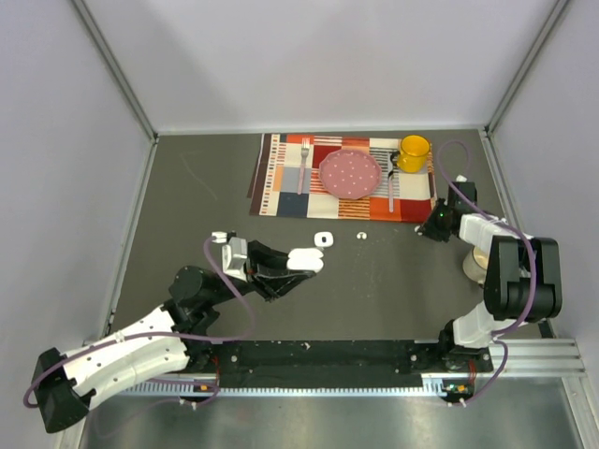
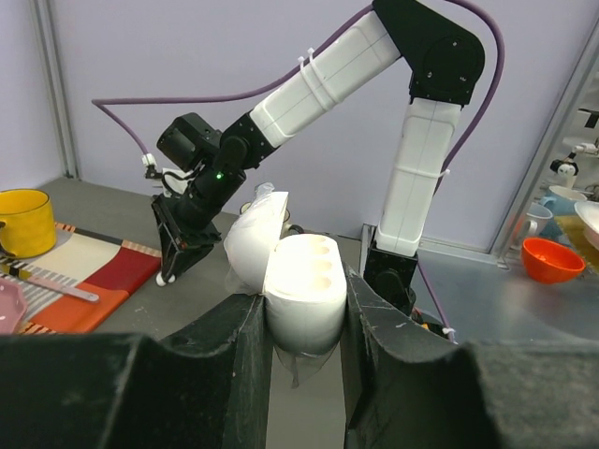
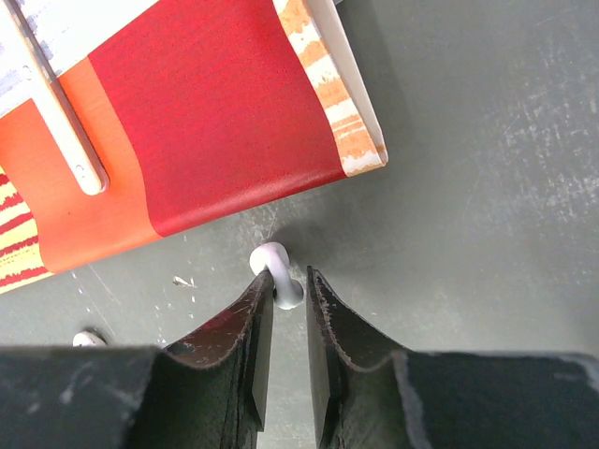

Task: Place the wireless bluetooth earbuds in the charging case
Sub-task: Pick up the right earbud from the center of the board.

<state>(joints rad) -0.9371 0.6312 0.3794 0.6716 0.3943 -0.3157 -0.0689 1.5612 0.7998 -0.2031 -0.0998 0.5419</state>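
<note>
My left gripper [image 1: 301, 263] [image 2: 305, 313] is shut on the white charging case [image 1: 305, 259] [image 2: 301, 295]. The case is held above the table with its lid [image 2: 251, 245] hinged open and its sockets showing. A tiny white earbud [image 3: 279, 273] [image 2: 164, 279] lies on the grey table just off the placemat's corner. My right gripper [image 1: 427, 227] [image 3: 288, 285] reaches down over it with narrow jaws on either side of its stem. The left finger touches the stem and a sliver of gap shows at the right finger. Another small earbud [image 1: 361, 236] [image 3: 88, 338] lies on the table further left.
The striped placemat [image 1: 281, 178] [image 3: 215, 122] at the back carries a pink plate [image 1: 350, 173], a fork [image 1: 303, 164], a second utensil [image 1: 391, 185] and a yellow mug [image 1: 414, 150] [image 2: 23, 222]. White pieces lie on the table [image 1: 324, 239] [image 1: 219, 236]. A white cup [image 1: 474, 264] stands beside the right arm.
</note>
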